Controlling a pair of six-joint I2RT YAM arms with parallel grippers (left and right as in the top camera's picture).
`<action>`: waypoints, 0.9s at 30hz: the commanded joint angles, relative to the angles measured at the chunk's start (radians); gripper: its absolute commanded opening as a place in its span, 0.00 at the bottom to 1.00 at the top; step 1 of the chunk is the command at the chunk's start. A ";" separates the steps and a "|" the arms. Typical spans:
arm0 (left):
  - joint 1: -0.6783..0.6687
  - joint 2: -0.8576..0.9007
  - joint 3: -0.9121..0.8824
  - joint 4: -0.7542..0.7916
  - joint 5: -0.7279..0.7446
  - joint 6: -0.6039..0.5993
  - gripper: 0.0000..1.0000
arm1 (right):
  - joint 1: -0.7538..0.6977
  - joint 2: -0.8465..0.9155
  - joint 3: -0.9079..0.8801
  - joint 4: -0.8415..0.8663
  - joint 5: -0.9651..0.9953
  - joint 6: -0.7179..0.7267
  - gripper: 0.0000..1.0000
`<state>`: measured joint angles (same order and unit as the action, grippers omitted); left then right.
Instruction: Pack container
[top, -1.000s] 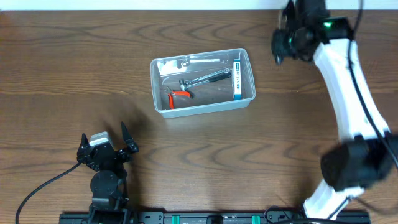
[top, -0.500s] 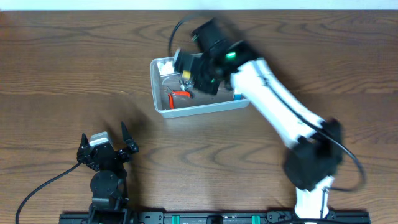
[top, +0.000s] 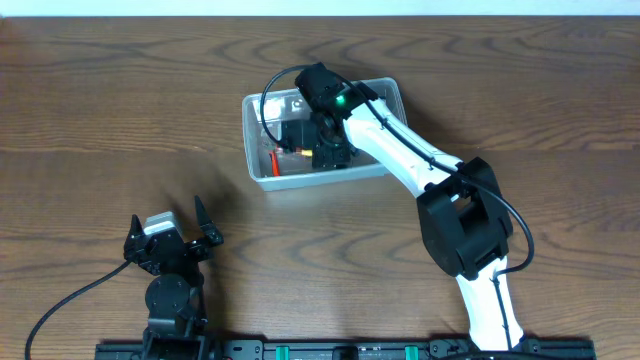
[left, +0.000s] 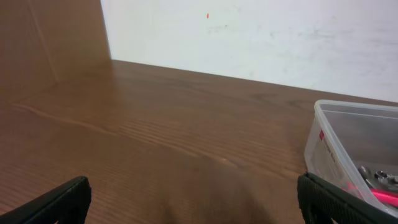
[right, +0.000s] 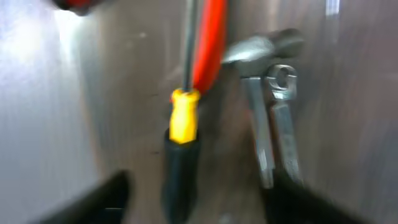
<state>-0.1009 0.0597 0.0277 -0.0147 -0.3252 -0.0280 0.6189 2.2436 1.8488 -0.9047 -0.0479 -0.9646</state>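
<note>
The clear plastic container (top: 249, 140) stands at the back middle of the table, and its corner also shows in the left wrist view (left: 348, 134). My right gripper (top: 326, 150) reaches down inside it, jaws open. In the blurred right wrist view, a screwdriver (right: 180, 168) with a black handle and yellow collar lies on the container floor between my spread fingers (right: 106, 199), untouched by either. Red-handled pliers (right: 211, 43) and a metal wrench (right: 280, 124) lie beside it. My left gripper (top: 172, 232) rests open near the table's front left, holding nothing.
The right arm (top: 400, 150) stretches over the container's right half and hides what lies there. A white wall (left: 249, 37) runs along the table's far edge. Bare wood (left: 155, 137) lies between the left gripper and the container.
The right arm swung from the table's back right over to the container and dipped into it. Its jaws went from shut to open. The left arm stayed still.
</note>
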 joint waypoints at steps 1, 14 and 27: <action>0.002 -0.003 -0.024 -0.026 -0.016 0.002 0.98 | -0.001 -0.048 0.064 -0.008 0.021 0.194 0.99; 0.002 -0.003 -0.024 -0.026 -0.016 0.002 0.98 | 0.003 -0.433 0.224 -0.097 0.092 0.690 0.99; 0.002 -0.003 -0.024 -0.026 -0.016 0.002 0.98 | -0.008 -0.637 0.224 -0.328 0.140 0.949 0.99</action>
<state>-0.1009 0.0597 0.0277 -0.0151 -0.3252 -0.0280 0.6189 1.6375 2.0781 -1.2098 0.0212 -0.0765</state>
